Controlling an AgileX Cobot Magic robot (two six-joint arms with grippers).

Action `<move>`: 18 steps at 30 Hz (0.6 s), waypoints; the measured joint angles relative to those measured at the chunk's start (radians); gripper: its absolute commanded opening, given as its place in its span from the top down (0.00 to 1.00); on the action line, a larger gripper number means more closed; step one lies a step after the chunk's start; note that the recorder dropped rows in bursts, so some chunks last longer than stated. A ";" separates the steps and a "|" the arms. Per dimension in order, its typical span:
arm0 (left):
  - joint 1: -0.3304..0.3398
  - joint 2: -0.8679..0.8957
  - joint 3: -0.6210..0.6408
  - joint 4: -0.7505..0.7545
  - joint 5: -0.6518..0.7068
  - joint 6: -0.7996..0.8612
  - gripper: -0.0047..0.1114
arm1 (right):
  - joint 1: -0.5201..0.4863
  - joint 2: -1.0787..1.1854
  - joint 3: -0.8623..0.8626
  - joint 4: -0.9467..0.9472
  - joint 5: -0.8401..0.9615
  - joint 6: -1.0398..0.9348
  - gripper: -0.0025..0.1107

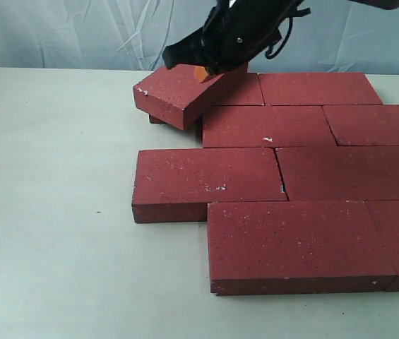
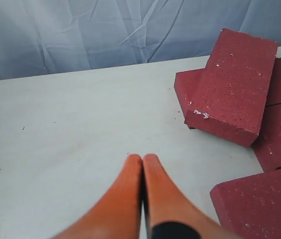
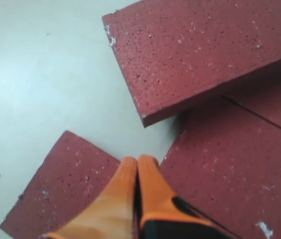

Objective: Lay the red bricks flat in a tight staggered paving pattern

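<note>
Several red bricks lie flat in staggered rows, among them a front brick [image 1: 298, 240] and a left one [image 1: 206, 180]. At the back left one red brick [image 1: 174, 92] [image 2: 234, 84] [image 3: 200, 55] rests tilted, propped on another brick [image 2: 185, 89] beneath it. My right gripper [image 1: 205, 73] [image 3: 138, 160] is shut and empty. It hangs above the bricks just short of the tilted one's raised edge. My left gripper [image 2: 142, 158] is shut and empty over bare table, well to the left of the tilted brick. It is out of the exterior view.
The white table [image 1: 51, 212] stretches bare to the left and front of the bricks. A pale wrinkled curtain [image 1: 79, 32] hangs behind the table. The right arm's black body [image 1: 248, 28] reaches in from the right.
</note>
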 measured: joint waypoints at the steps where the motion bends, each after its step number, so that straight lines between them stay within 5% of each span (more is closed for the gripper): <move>1: 0.000 0.000 0.000 0.000 0.000 0.000 0.96 | 0.005 0.021 -0.022 -0.013 0.000 0.010 0.98; 18: 0.000 0.000 0.000 0.000 0.000 0.000 0.96 | 0.016 0.246 -0.125 -0.109 -0.281 0.192 0.98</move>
